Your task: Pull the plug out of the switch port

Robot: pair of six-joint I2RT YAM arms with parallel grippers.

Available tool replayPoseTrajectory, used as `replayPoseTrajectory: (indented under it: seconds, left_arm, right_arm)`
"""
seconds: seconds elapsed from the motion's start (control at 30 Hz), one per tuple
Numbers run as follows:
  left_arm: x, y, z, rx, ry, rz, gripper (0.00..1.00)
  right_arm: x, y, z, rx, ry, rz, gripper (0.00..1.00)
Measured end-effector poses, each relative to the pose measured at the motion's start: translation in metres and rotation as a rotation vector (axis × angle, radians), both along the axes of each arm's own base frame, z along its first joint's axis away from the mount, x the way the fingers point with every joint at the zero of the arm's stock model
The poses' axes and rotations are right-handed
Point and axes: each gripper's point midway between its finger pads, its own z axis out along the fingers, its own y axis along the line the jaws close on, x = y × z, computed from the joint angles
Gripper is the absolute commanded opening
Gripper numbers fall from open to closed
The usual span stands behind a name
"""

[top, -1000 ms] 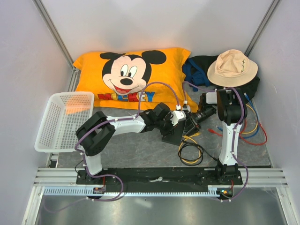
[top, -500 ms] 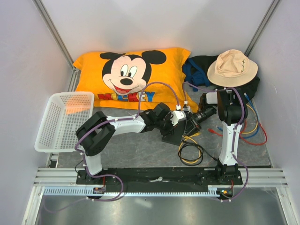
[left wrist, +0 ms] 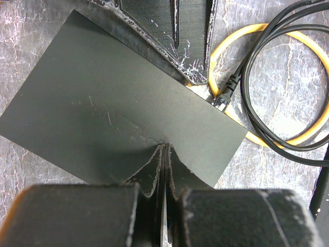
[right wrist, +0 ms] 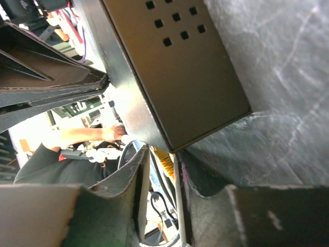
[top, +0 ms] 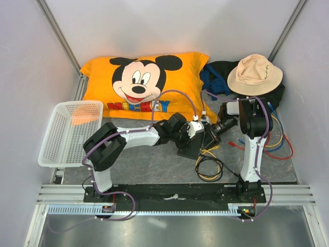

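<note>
The switch point(left wrist: 118, 113) lies flat on the grey marbled worktop point(left wrist: 288, 92), between the two arms, and both claws meet at it. The left claw point(left wrist: 163, 154) is clenched, its jaws tight together with no gap. Its tips rest on the switch's matte top, close to one long edge. It grips nothing.

The right claw point(right wrist: 162, 154) sits at the opposite edge of the switch, the one facing the cables. In the left wrist view its jaws are drawn together to a thin slit, and the tips rest at the switch's rim. The right wrist view shows the same narrow gap, with a yellow plug visible in it. That view also shows a face of the switch with small square vent holes.

The plug point(left wrist: 226, 95) is yellow. It lies between the right claw's tips, and its tip touches the switch's edge. I cannot tell whether it is seated in a port. A black cable point(left wrist: 245, 77) runs in loose loops over a yellow cable point(left wrist: 277, 143) coiled on the worktop beside the switch.

Beyond the switch, away from the arm bases, lies an orange cartoon pillow point(top: 144, 85). A tan hat point(top: 254, 74) sits beyond the switch and to its right. A white mesh basket point(top: 69, 134) stands well to the left of the switch.
</note>
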Motion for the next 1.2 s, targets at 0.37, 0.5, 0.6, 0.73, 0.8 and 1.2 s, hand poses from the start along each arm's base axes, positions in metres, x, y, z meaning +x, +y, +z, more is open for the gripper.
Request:
replayPoseTrajectory:
  seconds: [0.37, 0.5, 0.6, 0.73, 0.8, 1.2]
  left_arm:
    - [0.000, 0.000, 0.000, 0.000, -0.001, 0.000, 0.02]
    - [0.000, 0.000, 0.000, 0.000, 0.000, -0.001, 0.02]
    - [-0.001, 0.000, 0.000, -0.001, 0.001, -0.002, 0.02]
    - [-0.001, -0.003, 0.000, -0.001, 0.009, -0.010, 0.02]
    - [-0.001, -0.004, 0.000, 0.002, 0.017, -0.013, 0.02]
    - [-0.001, -0.003, 0.000, 0.003, 0.037, -0.035, 0.02]
  right_arm:
    - [0.000, -0.001, -0.002, -0.034, -0.010, 0.004, 0.00]
    - [0.000, -0.001, -0.001, -0.041, -0.006, 0.007, 0.00]
    - [-0.001, -0.004, 0.000, -0.050, -0.007, 0.021, 0.00]
    - [-0.007, -0.012, 0.002, -0.074, 0.001, 0.062, 0.00]
    - [-0.013, -0.025, 0.002, -0.099, 0.005, 0.094, 0.00]
    - [0.013, -0.093, 0.003, -0.121, -0.164, 0.127, 0.00]
